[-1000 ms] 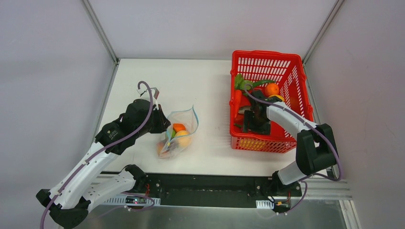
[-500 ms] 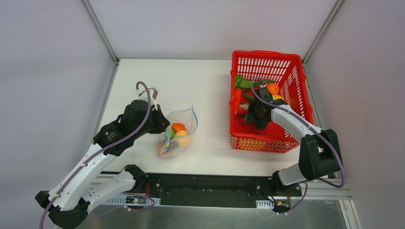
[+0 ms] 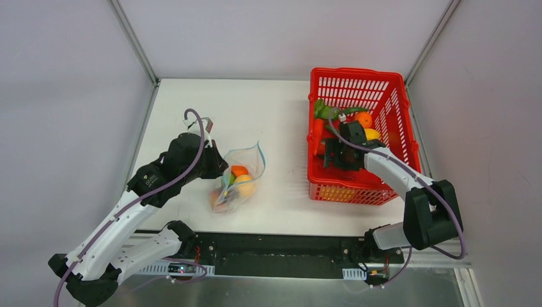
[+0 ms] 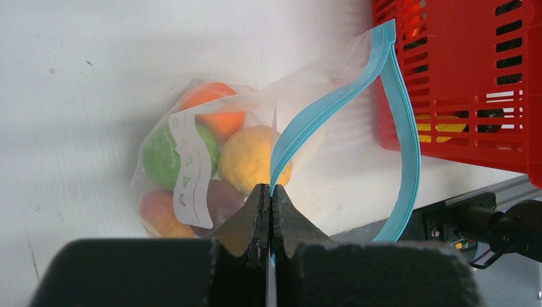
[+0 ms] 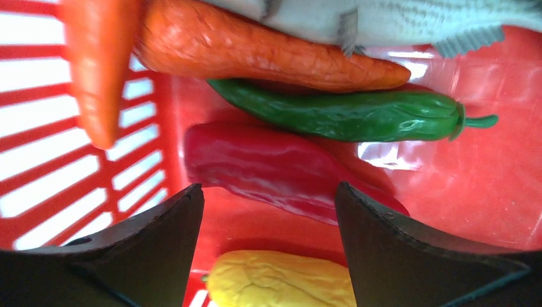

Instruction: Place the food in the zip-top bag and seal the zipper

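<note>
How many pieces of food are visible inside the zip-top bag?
5 in the left wrist view: orange one at the top, green one left, yellow one right, dark purple one below, peach one bottom-left. More may hide behind the label.

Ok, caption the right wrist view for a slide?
Open right gripper hovers above a red pepper in the basket, green chili and carrots beyond.

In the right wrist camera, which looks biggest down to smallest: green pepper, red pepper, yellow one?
Tied first: green pepper and red pepper; green is longer, red is fatter.
Last: yellow one, though partly hidden at the bottom edge.
</note>
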Controlling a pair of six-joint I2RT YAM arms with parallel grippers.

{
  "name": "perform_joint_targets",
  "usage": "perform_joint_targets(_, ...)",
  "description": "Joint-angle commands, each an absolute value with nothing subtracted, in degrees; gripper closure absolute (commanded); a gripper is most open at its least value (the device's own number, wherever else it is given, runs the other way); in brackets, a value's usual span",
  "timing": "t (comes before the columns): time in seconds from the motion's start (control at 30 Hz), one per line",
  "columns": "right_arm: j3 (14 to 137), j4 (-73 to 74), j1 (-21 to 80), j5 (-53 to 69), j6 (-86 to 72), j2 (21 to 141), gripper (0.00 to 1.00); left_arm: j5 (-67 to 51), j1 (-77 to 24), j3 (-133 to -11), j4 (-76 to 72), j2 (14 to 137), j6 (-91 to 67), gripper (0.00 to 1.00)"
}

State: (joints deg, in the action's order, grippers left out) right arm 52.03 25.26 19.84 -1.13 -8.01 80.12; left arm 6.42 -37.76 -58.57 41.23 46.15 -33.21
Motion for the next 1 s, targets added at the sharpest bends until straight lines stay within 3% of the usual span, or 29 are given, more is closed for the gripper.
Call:
perform_joint_targets(0.0,48.47,18.92,22.42,-5.56,2.49,80.33,0.22,6.36,-37.18,-60.52,41.41,46.46,-31.69,1.00)
perform_joint_targets(0.4,43.69,9.38,24.69,-6.82,13.49,75.91,0.23,5.74,-37.18,-61.00,41.19,46.93,-32.26,1.00)
perform_joint_targets(0.63,42.97,9.70,24.67,-0.95,17.15,78.15,0.23,5.85,-37.18,-60.83,41.49,46.43,-32.43,1.00)
perform_joint_targets(0.97,42.96,9.13,24.65,0.45,14.21,78.58,0.41,5.93,-37.18,-60.74,41.68,46.22,-32.69,1.00)
